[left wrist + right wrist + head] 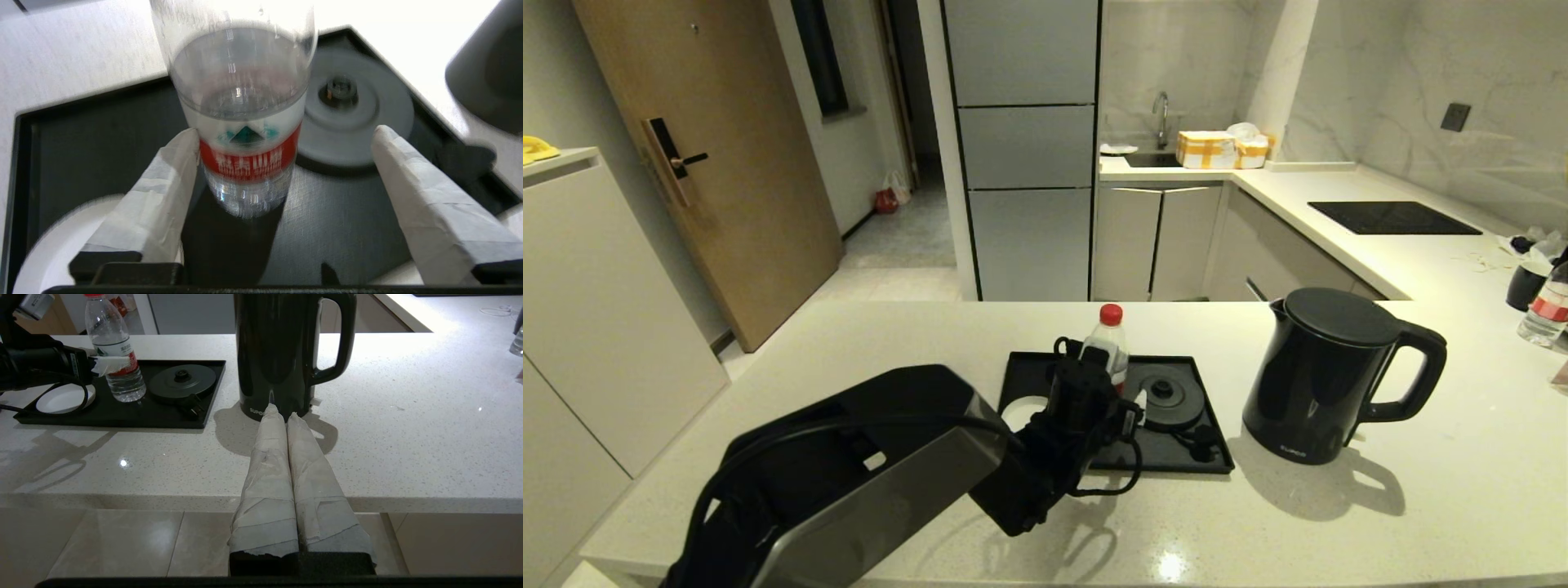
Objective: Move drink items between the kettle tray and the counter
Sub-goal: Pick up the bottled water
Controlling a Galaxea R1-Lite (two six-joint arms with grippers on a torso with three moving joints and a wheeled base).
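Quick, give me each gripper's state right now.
Left gripper: open around the water bottle on the tray, not gripping it.
Right gripper: shut, empty.

Only one readable brand: white lettering low on the kettle (282,351) wall, at abt 6 o'clock on its body, starts "SUPO" (rest hidden behind taped fingers). In the head view it's too small to read. Water bottle (245,122) has a red label w/ white Chinese characters under a green mountain logo, too blurred to read.

Left gripper (286,139) spread, right gripper (282,412) pressed together
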